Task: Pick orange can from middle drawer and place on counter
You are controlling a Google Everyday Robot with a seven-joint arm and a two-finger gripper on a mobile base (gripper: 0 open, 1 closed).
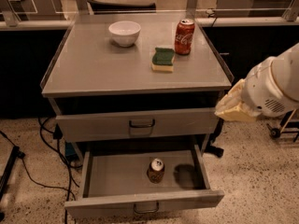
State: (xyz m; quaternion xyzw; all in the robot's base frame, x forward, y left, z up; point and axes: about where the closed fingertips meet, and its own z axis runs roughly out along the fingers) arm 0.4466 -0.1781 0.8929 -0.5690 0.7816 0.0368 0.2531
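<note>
Camera view cuts the robot's arm [275, 85] off at the right edge. Only a smooth white rounded shell shows, with a patch of fine vent holes. The hand [232, 108] is the crumpled-looking cream end that points left, just beside the cabinet's right side and level with the upper drawer [93, 125]. It is well apart from everything on the cabinet, and I cannot tell whether it is open or closed.

The middle drawer [117, 176] is pulled out, a shallow grey metal tray with a plain front. The bottom edge of the picture lies just below its small dark loop handle. The orange can [156, 170] stands upright on the drawer's floor near the middle. It is a short cylinder with a tan-orange body, dark print too blurred to read, and a pale silver top. A soft dark shadow lies just to its right.

The upper drawer is shut and has the same loop handle. The gap above it is too dark to see into.

On the tabletop [93, 73], a flat matte grey sheet with low raised rims at its sides, sits a round white bowl [124, 33] at the back left. A red Coca-Cola can [184, 36] stands at the back right. A sponge [163, 59] with a green top and yellow base lies just in front of that can.

Dark cables [51, 143] trail over the speckled floor [252, 171] on the left and run partly behind the cabinet.
</note>
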